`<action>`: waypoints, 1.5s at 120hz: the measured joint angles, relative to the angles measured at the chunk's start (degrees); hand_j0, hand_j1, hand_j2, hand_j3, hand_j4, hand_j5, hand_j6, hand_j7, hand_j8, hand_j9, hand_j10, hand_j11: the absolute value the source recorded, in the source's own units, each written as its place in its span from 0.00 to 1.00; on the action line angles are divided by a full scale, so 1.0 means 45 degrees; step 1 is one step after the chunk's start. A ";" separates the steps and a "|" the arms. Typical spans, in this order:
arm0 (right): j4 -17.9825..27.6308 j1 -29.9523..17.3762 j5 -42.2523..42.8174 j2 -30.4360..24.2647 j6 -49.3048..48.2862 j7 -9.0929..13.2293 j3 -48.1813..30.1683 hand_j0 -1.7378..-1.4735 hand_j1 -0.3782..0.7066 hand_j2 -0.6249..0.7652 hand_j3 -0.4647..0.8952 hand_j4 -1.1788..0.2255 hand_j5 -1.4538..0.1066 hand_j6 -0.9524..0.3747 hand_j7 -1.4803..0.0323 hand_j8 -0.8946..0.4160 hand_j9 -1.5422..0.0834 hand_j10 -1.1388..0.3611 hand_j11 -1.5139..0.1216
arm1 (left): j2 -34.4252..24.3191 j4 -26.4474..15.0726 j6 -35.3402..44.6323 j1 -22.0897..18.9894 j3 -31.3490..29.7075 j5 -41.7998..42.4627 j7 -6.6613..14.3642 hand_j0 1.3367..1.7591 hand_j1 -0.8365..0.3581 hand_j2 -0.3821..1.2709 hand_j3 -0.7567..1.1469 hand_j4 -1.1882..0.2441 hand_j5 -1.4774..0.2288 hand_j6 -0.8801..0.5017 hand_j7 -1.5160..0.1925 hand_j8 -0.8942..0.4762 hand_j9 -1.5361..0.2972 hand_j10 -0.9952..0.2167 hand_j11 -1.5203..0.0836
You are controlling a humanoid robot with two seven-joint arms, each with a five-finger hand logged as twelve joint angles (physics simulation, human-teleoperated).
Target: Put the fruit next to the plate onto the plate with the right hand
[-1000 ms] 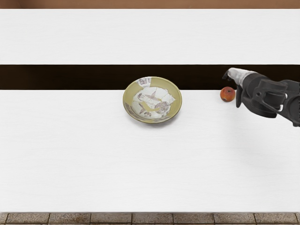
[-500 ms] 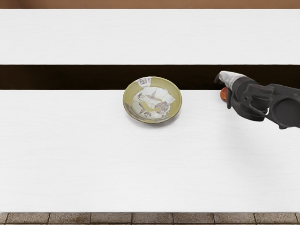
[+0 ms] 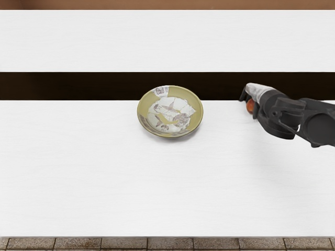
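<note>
**Right hand on fruit, far right**

Resting on white table by its far edge, well right of plate — only an orange sliver showing beside the dark hand. Gripping or just covering — cannot tell.

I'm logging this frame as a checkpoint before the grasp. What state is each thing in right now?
plate: upright on the table, no fruit in it.
fruit: right of the plate, apart from it, mostly hidden by the hand.
right hand: down over the fruit; whether it grips cannot be told.
left hand: out of view.
</note>
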State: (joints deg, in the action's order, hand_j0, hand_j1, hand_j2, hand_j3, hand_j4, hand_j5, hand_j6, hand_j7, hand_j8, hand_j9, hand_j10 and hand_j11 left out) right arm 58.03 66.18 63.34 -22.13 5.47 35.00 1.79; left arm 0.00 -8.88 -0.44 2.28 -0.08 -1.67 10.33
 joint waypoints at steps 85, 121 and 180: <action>-0.0384 0.0040 -0.0344 0.0035 -0.0026 -0.0006 -0.0152 0.33 0.60 0.63 0.34 0.34 0.35 0.31 0.38 0.34 0.38 0.35 0.36 | 0.0000 0.0000 0.0000 0.0000 0.0001 -0.0001 -0.0001 0.76 0.99 0.23 0.40 0.83 0.87 0.64 0.89 0.65 0.84 0.82 0.95; -0.0373 0.1249 -0.1126 0.0683 -0.0061 -0.0003 -0.0471 0.32 0.61 0.66 0.34 0.34 0.33 0.33 0.37 0.34 0.36 0.35 0.34 | 0.0000 0.0000 0.0000 0.0000 0.0001 0.0000 0.0001 0.76 0.99 0.23 0.40 0.83 0.87 0.64 0.89 0.65 0.84 0.82 0.95; 0.0464 0.2303 -0.1189 0.2617 -0.0070 -0.0012 -0.0544 0.31 0.61 0.68 0.34 0.31 0.28 0.34 0.33 0.36 0.32 0.36 0.29 | 0.0000 0.0000 0.0000 0.0000 -0.0001 0.0000 0.0003 0.76 0.99 0.23 0.40 0.83 0.87 0.64 0.89 0.65 0.84 0.82 0.95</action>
State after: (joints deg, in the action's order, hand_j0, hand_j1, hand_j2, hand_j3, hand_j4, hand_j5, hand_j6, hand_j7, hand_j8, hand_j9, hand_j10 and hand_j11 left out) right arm 60.11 76.54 57.99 -10.36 5.16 34.95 -0.66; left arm 0.00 -8.88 -0.44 2.29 -0.08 -1.67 10.34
